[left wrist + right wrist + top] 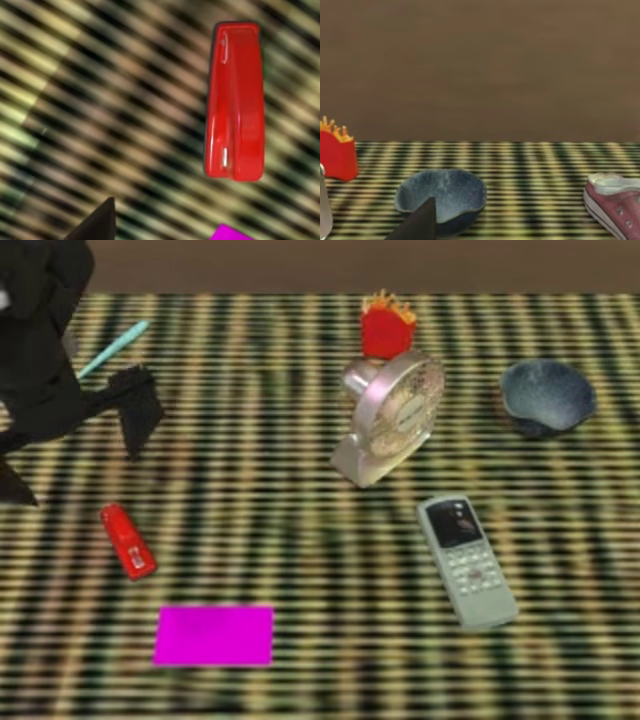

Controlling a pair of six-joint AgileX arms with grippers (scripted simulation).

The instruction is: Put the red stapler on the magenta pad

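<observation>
Red stapler (127, 541) lies on the striped bench just beyond the magenta pad (214, 635), apart from it, in my top view; my left tool (135, 420) hovers farther beyond the stapler, and whether it is apart or together I cannot tell. Left wrist view: glossy, stiff, probably light; I'd pinch across its narrow sides, mid-length. Right wrist view shows no stapler; right tool's tip seen.

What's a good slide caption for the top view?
Left gripper hovers above the small red stapler, which lies beside the flat magenta pad, not yet on it.
</observation>
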